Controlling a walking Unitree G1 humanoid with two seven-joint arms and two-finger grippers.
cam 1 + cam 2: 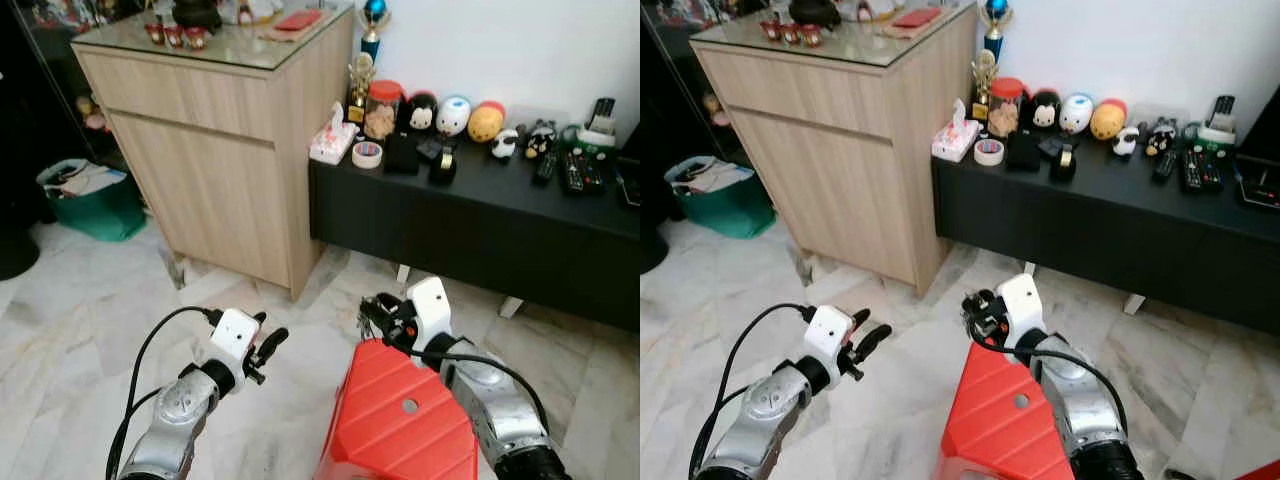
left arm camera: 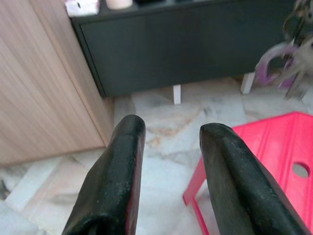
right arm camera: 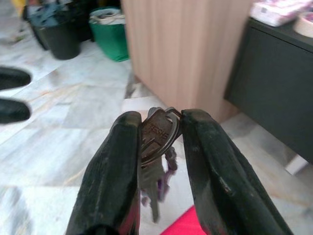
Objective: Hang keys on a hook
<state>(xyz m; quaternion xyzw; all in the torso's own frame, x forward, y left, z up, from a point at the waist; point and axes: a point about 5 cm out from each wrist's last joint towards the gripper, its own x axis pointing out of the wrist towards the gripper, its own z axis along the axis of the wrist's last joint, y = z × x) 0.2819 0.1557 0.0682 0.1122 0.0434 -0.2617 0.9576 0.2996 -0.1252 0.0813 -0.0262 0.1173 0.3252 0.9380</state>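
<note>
A bunch of keys [image 3: 159, 137] with a purple tag hangs between the two black fingers of my right gripper [image 3: 156, 122], which is shut on the top key. In the eye views that gripper [image 1: 374, 312] is held low over the marble floor, just above the far edge of a red plastic stool [image 1: 400, 420]. My left gripper [image 1: 268, 346] is to its left at about the same height, open with nothing between its fingers [image 2: 122, 166]. The left wrist view also catches the keys [image 2: 288, 58], off to one side.
A tall wooden cabinet [image 1: 230, 150] stands ahead on the left. A low black console [image 1: 480, 225] along the white wall carries toys, tape rolls and remotes. A green bin [image 1: 90, 205] sits at far left. Bare marble floor [image 1: 90, 320] lies ahead.
</note>
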